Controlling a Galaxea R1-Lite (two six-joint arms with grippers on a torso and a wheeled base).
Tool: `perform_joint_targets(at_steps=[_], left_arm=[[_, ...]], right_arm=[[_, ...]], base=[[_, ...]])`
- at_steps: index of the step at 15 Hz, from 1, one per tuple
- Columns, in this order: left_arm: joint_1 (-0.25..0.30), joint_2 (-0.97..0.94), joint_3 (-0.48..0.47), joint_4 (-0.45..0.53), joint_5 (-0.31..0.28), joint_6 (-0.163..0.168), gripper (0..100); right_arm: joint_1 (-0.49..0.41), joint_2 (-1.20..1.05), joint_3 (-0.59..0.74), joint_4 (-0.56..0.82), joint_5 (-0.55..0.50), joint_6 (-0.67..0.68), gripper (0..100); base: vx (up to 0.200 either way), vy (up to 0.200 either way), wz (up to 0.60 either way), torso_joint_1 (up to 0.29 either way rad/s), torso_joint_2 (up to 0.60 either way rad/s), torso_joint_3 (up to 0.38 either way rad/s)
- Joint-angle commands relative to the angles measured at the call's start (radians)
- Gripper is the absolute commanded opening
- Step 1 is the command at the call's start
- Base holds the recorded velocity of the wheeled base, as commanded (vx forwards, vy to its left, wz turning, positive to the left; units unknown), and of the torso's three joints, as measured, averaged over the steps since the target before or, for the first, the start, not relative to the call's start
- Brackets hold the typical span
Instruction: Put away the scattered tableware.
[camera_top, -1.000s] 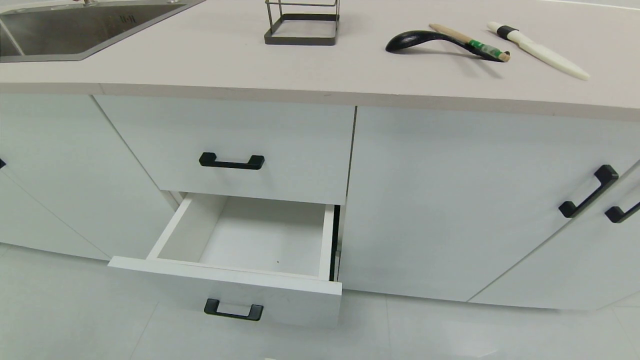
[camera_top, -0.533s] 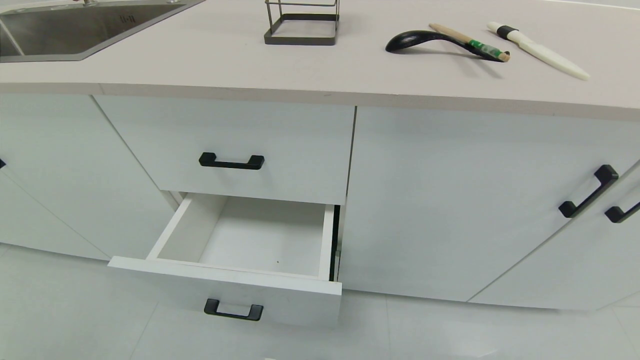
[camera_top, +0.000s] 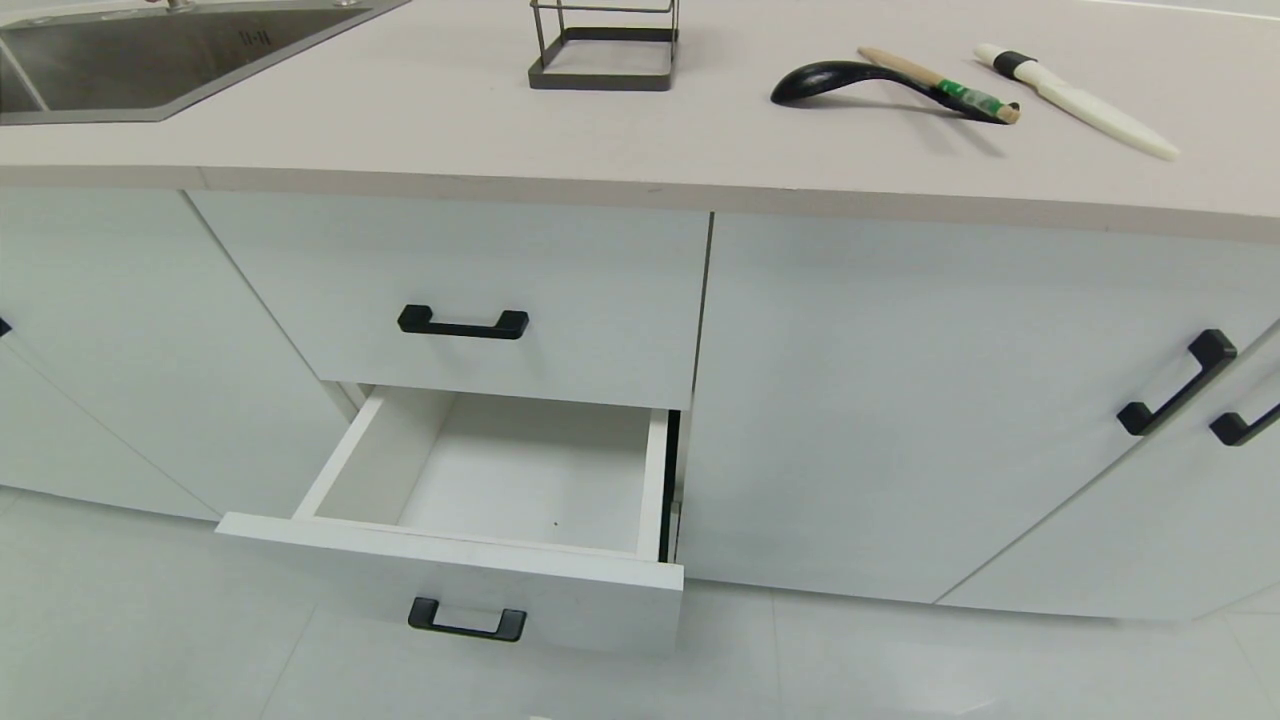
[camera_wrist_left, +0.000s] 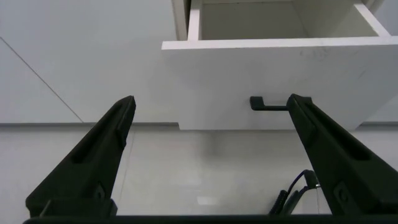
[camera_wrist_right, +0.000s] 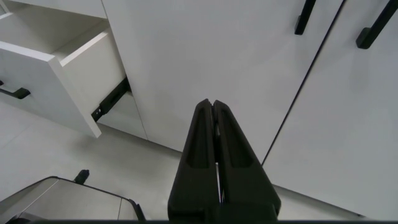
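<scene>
In the left wrist view the left gripper (camera_wrist_left: 211, 102) is spread wide and holds nothing. It faces the front of the open lower drawer (camera_top: 450, 565), which stands pulled out at the lower centre of the head view and looks empty. At the upper right of that view, on the countertop (camera_top: 400, 130), lie the black ladle (camera_top: 825, 80), a wooden-handled utensil (camera_top: 905, 70) with a green band, and further right a white utensil (camera_top: 1085, 105) with a black band. The right gripper (camera_wrist_right: 212, 104) is closed on nothing, in front of the cabinet door.

I think the ladle and the wooden utensil are the main risk. They lie against each other, so lifting one can drag the other off the counter edge. The drawer also sits low and to the left of the tableware, so a piece released too early may miss it and hit the floor. An arm coming down could also knock the protruding drawer.
</scene>
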Motion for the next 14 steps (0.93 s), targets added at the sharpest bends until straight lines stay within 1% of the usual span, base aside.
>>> perform_joint_targets(at_steps=[1, 2, 3, 4, 9, 12, 14], left_arm=[[0.000, 0.001, 0.001, 0.003, 0.017, -0.033, 100], [0.000, 0.001, 0.001, 0.004, 0.024, -0.053, 100], [0.000, 0.001, 0.001, 0.004, 0.041, -0.062, 100], [0.000, 0.001, 0.001, 0.004, 0.073, -0.062, 100], [0.000, 0.001, 0.001, 0.003, 0.081, -0.062, 100], [0.000, 0.001, 0.001, 0.003, 0.081, -0.064, 100], [0.000, 0.001, 0.001, 0.003, 0.081, -0.064, 100]], right_arm=[[-0.001, 0.001, 0.000, -0.001, 0.004, 0.001, 0], [0.001, 0.001, 0.000, -0.001, 0.004, 0.001, 0], [-0.001, 0.001, 0.000, -0.001, 0.004, -0.001, 0], [-0.001, 0.001, 0.000, -0.001, 0.006, -0.002, 0], [-0.001, 0.001, 0.000, 0.001, 0.004, -0.008, 0], [0.001, 0.001, 0.000, -0.001, -0.001, -0.007, 0], [-0.001, 0.001, 0.000, 0.001, 0.001, -0.008, 0]], base=[[0.000, 0.000, 0.00, 0.000, 0.00, 0.000], [0.000, 0.000, 0.00, 0.000, 0.00, 0.000], [0.000, 0.000, 0.00, 0.000, 0.00, 0.000], [0.000, -0.200, 0.00, -0.017, 0.00, 0.002], [0.000, -0.200, 0.00, 0.001, 0.00, 0.000], [0.000, 0.000, 0.00, 0.000, 0.00, 0.000], [0.000, 0.200, 0.00, 0.000, 0.00, 0.002]])
